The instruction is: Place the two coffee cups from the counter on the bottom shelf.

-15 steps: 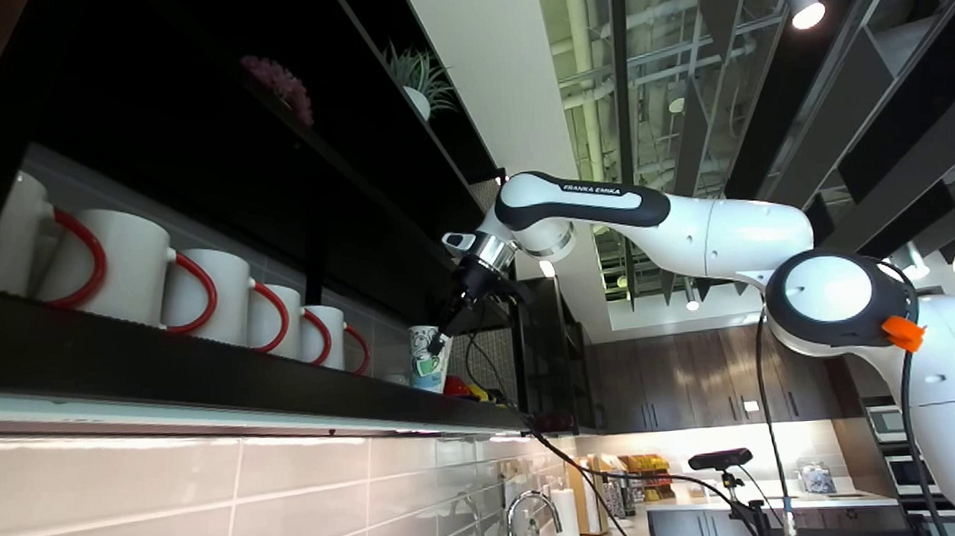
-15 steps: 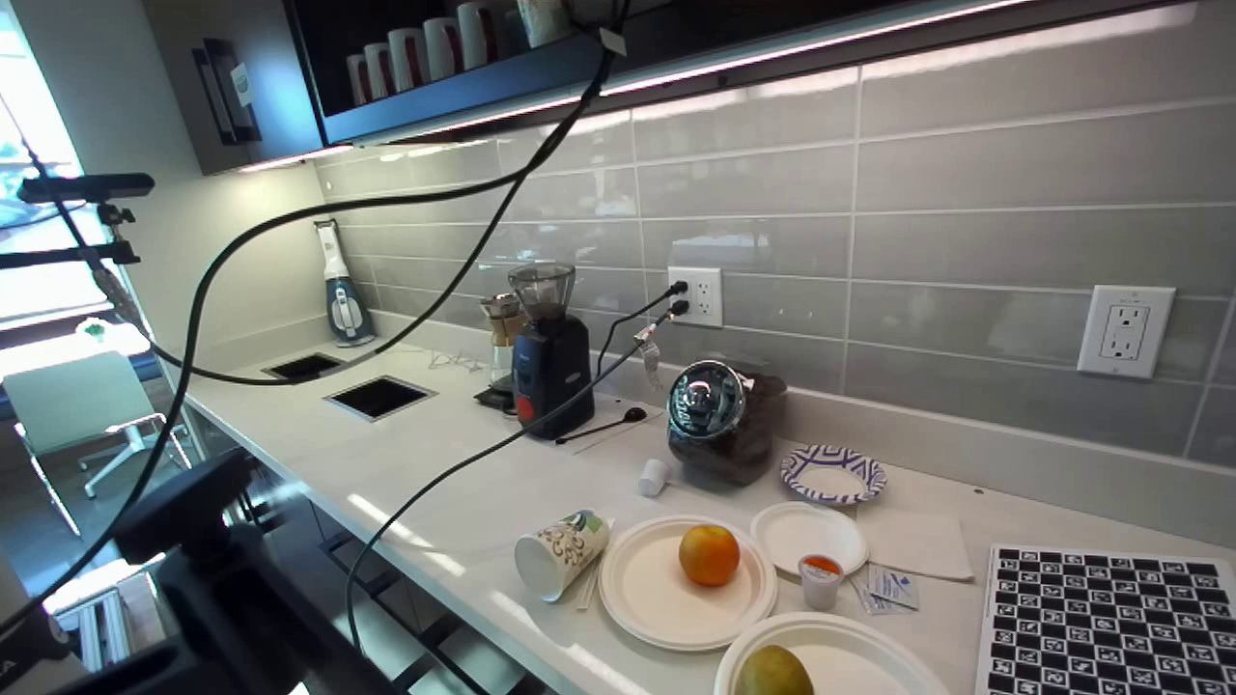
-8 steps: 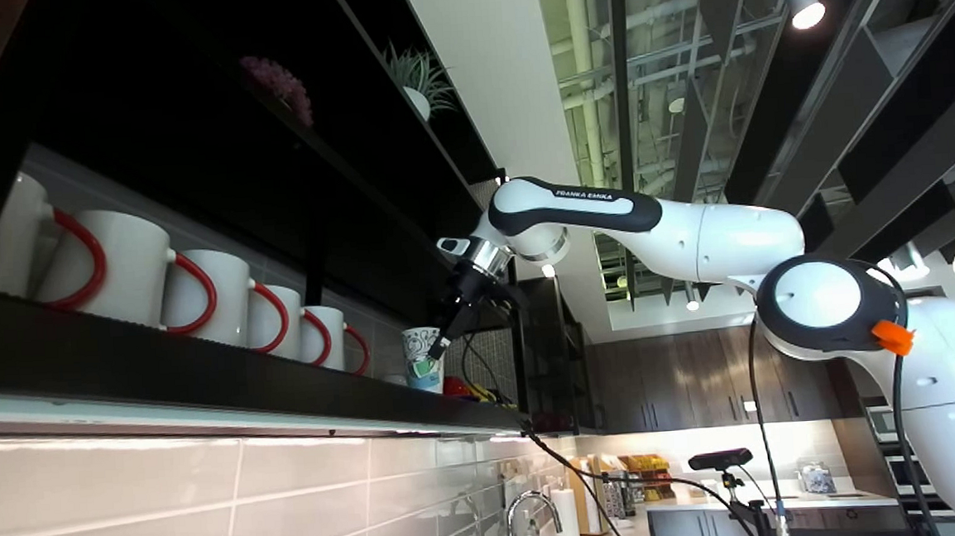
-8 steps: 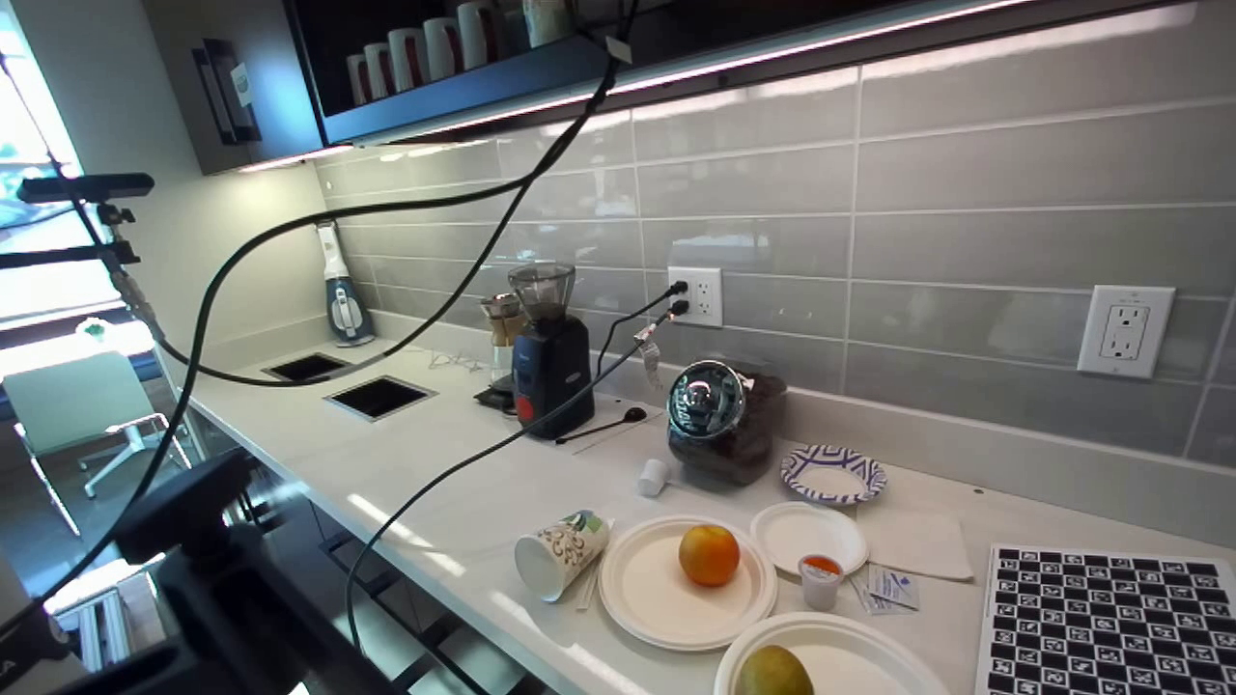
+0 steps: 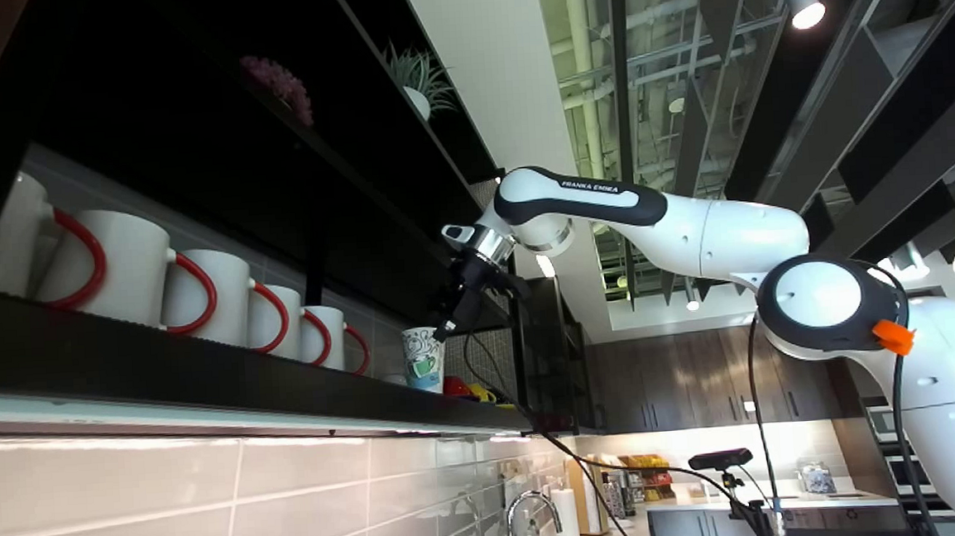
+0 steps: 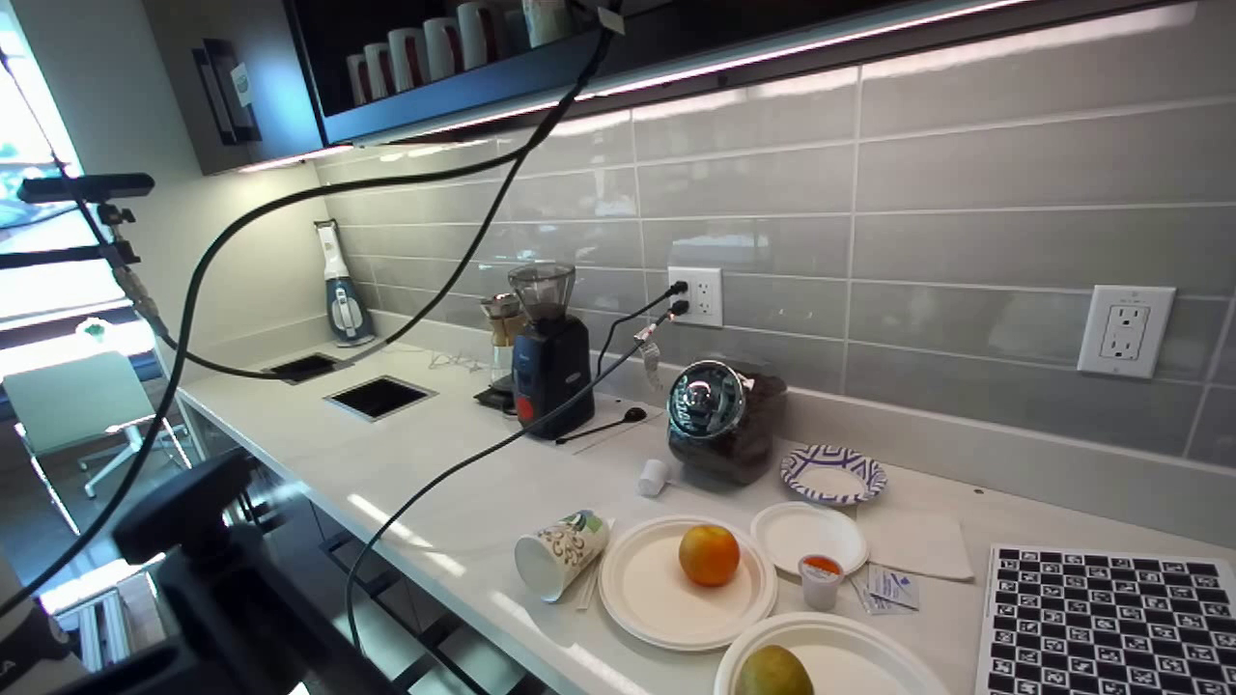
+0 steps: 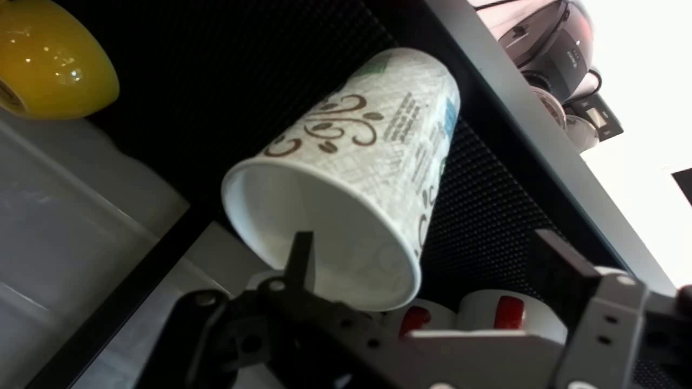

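The fingers [image 7: 298,259] are spread wide, and look at the patterned paper cup [image 7: 357,162] filling the middle of the wrist view, its mouth turned towards us! One fingertip overlaps that open mouth in the lower middle of the frame; whether it dips inside or sits just short of the rim, I can't tell. The other finger is over at the lower right, clear of the cup's wall. In an exterior view the same cup stands upright on the bottom shelf [image 5: 202,376], a touch left of centre, the fingers slanting down from the upper right, close by its rim. Along to the left run white mugs with red handles [image 5: 112,265], all in a row. And down on the bench [image 6: 483,512], in the lower middle of an exterior view, there's the second paper cup [image 6: 563,555], lying on its side, mouth to the lower left, just beside a white plate [image 6: 637,598] bearing an orange [image 6: 710,555].
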Controlling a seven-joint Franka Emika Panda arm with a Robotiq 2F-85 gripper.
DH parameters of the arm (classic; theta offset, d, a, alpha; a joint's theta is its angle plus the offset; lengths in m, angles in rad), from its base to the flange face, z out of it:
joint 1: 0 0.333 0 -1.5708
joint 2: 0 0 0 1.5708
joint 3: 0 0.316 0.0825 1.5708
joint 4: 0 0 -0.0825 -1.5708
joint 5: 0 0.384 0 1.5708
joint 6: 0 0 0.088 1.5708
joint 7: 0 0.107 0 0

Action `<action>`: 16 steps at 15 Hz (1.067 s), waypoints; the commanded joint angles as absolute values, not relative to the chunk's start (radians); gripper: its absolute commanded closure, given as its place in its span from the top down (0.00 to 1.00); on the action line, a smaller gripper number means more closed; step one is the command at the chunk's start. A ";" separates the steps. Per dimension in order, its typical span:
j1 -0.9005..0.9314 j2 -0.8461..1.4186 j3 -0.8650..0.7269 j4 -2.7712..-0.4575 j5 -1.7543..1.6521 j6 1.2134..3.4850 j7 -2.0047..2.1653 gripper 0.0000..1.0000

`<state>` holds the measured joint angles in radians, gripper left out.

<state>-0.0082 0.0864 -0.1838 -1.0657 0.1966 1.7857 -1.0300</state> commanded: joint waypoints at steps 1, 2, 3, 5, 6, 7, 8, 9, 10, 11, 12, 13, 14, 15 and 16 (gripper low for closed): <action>-0.011 0.066 -0.185 -1.059 0.206 1.796 -1.028 1.00; -0.010 0.055 -0.185 -1.072 0.202 1.810 -1.027 1.00; -0.009 0.046 -0.185 -1.080 0.202 1.819 -1.028 1.00; -0.008 0.025 -0.185 -1.097 0.203 1.823 -1.026 1.00; -0.007 0.013 -0.184 -1.106 0.202 1.828 -1.020 1.00; -0.005 -0.003 -0.184 -1.118 0.197 1.829 -1.011 1.00; -0.005 -0.015 -0.183 -1.126 0.193 1.823 -1.006 1.00; -0.005 -0.033 -0.183 -1.138 0.185 1.819 -0.990 1.00; -0.005 -0.052 -0.183 -1.155 0.182 1.818 -0.976 1.00; -0.006 -0.073 -0.184 -1.174 0.183 1.815 -0.967 1.00; -0.008 -0.102 -0.185 -1.199 0.179 1.801 -0.954 1.00; -0.011 -0.128 -0.187 -1.219 0.177 1.776 -0.940 1.00; -0.016 -0.158 -0.189 -1.243 0.171 1.741 -0.921 1.00; -0.021 -0.187 -0.192 -1.265 0.164 1.693 -0.901 1.00; -0.027 -0.220 -0.195 -1.292 0.159 1.644 -0.884 1.00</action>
